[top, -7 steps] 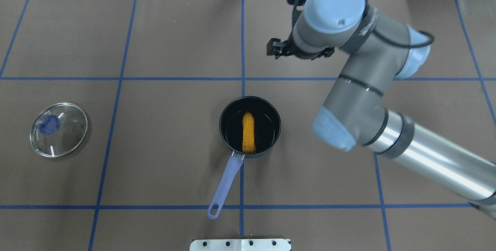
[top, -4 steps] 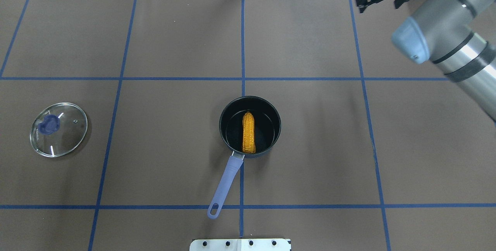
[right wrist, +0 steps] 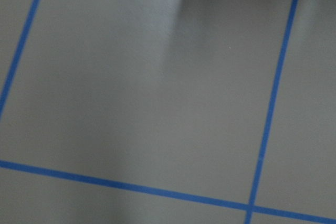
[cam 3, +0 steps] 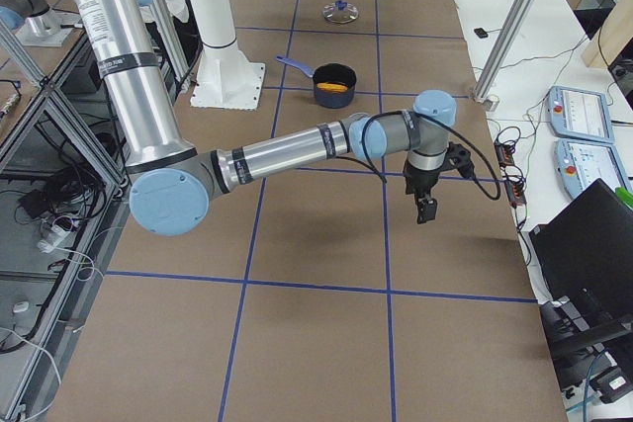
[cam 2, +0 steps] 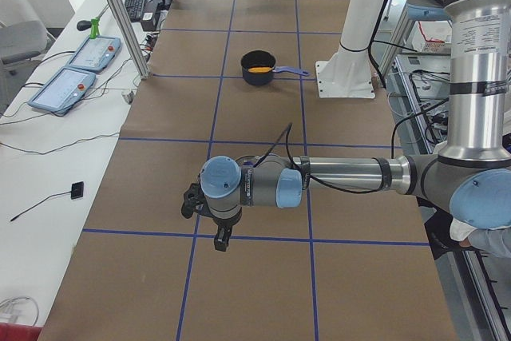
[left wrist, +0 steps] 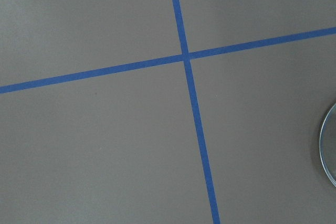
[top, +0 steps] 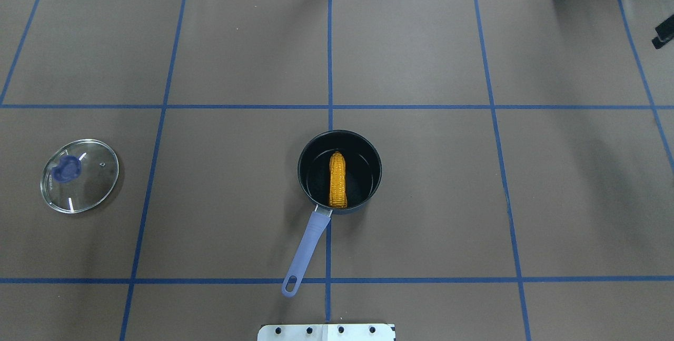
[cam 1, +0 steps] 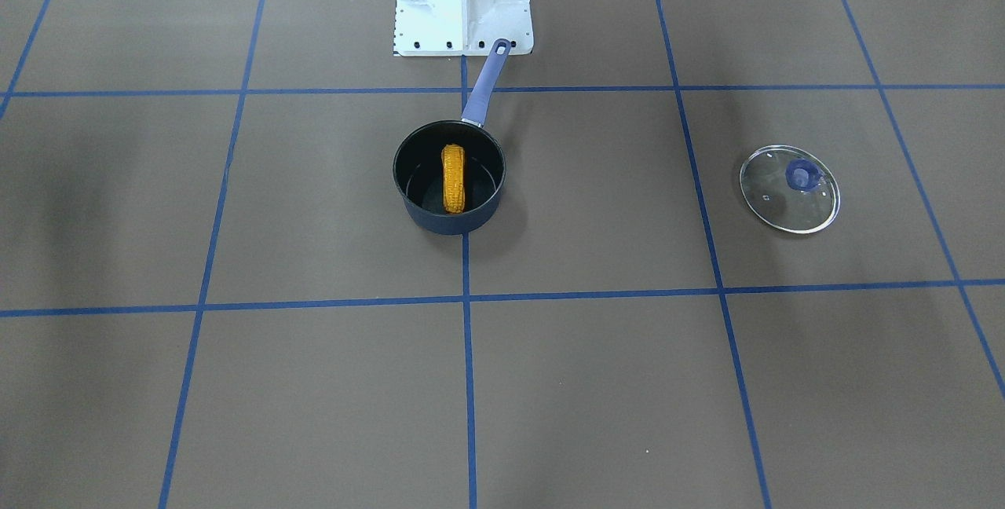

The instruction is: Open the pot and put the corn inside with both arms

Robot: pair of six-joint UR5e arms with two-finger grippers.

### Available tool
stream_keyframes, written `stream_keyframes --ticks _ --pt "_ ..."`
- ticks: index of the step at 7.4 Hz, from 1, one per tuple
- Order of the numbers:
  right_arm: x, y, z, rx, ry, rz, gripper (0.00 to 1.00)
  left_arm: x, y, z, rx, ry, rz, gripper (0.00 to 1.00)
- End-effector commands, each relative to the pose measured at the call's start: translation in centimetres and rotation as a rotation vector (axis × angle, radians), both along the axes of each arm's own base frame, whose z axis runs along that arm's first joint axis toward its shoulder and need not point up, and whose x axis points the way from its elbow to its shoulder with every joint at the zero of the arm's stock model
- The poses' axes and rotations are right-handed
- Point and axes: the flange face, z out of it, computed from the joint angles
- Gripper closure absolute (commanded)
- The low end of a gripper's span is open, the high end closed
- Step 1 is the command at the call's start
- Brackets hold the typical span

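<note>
Left gripper (cam 2: 217, 233): hangs fingers-down over the table (top: 210, 57), well away from the pot (top: 304, 172); you see it only from the side, so I cannot tell whether its jaws are apart or together
Right gripper (cam 3: 425, 207): hangs over the opposite end of the table, holding nothing you can see; its jaw state cannot be told either
Corn (top: 337, 180): lies inside the pot, one end against the wall by the handle (top: 308, 243)
Pot: open and upright mid-table, handle pointing at the robot's base
Lid (top: 87, 183): flat on the table, knob up, well apart on the robot's left; its rim shows at the edge of the left wrist view
Progress: the task looks done to me
Risk: lower the left arm here and you may strike the glass lid; sweep either arm low across the middle and you may clip the handle, tipping the pot and spilling the corn
</note>
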Motion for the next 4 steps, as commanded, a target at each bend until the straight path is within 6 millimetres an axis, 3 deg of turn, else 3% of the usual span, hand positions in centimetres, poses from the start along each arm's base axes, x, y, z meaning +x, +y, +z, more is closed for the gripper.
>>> stream_keyframes --ticks 1,3,4 --pt "3.5 7.8 7.7 -0.106 0.011 0.004 0.00 0.0 0.0 0.0 0.001 0.000 0.000 0.01" --pt "5.1 10.4 10.5 -0.164 0.014 0.031 0.00 0.0 0.0 0.0 0.001 -0.002 0.000 0.01" --pt "5.3 10.6 10.3 -0.163 0.011 0.037 0.00 0.0 -0.1 0.0 0.001 -0.001 -0.001 0.01"
